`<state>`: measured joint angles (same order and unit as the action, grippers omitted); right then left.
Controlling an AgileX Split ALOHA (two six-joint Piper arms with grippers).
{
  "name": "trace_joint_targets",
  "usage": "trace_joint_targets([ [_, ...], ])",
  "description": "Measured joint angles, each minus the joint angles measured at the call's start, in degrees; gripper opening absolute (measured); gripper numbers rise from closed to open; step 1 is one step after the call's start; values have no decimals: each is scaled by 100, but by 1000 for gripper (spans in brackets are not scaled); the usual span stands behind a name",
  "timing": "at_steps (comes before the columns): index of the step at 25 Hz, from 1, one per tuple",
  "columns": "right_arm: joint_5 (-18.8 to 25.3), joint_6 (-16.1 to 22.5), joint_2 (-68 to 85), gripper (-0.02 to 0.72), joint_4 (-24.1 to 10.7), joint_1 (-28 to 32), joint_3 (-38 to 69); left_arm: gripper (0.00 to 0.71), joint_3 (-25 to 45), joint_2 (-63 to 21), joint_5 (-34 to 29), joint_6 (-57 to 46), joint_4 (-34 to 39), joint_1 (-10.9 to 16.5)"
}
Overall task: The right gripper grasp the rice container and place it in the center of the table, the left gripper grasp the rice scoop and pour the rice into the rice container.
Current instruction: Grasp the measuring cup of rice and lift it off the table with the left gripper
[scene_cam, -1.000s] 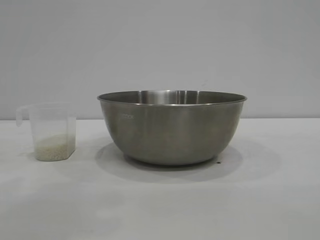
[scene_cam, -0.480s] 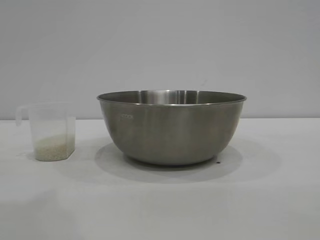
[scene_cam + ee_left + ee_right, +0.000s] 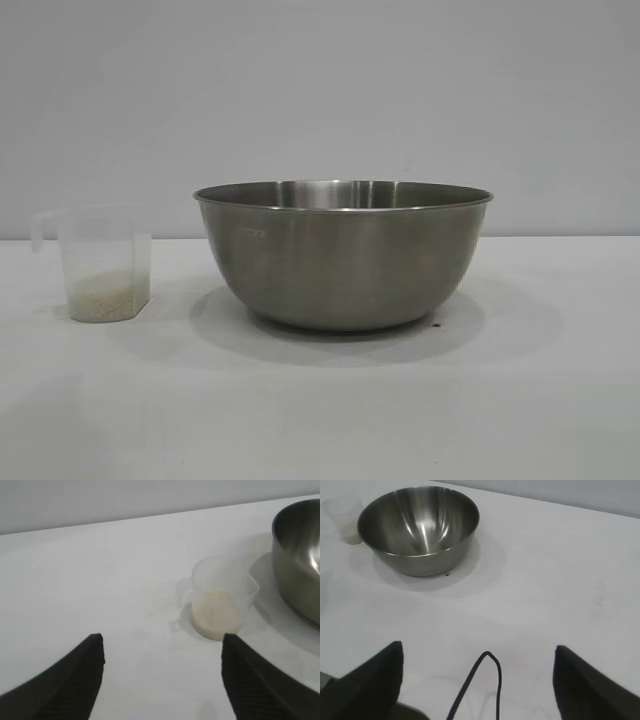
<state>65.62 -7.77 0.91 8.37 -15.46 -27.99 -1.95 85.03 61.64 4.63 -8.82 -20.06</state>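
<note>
Near the rice scoop (image 3: 220, 600) (untouched), left gripper (image 3: 162, 650) jaws gape; right gripper (image 3: 477, 657) likewise.

Neither arm showed in the exterior view. Left gripper (image 3: 162, 680) was visible only in its own wrist view: two dark fingers (image 3: 75, 680) spread apart, nothing between them, nothing touched, aimed forward and slightly down over the white surface. Right gripper (image 3: 477, 680) likewise only in its wrist view: dark fingers (image 3: 590, 685) set wide apart, empty, pointed forward and down, a thin black cable (image 3: 480, 685) looping up between them.
</note>
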Motion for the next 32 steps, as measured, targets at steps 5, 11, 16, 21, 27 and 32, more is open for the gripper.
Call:
trace_joint_targets([
  [5, 0, 0, 0, 570, 0, 0, 0, 324, -334, 1095, 326, -190, 128, 0],
  [11, 0, 0, 0, 570, 0, 0, 0, 324, -694, 1524, 340, -317, 140, 0],
  [16, 0, 0, 0, 570, 0, 0, 0, 324, -958, 1818, 353, -317, 85, 0],
  [21, 0, 0, 0, 570, 0, 0, 0, 324, -1215, 2105, 353, -317, 57, 0],
  [27, 0, 0, 0, 570, 0, 0, 0, 324, -1499, 2327, 353, -317, -188, 0],
  [32, 0, 10, 0, 570, 0, 0, 0, 324, -1726, 2525, 353, -317, -204, 0],
])
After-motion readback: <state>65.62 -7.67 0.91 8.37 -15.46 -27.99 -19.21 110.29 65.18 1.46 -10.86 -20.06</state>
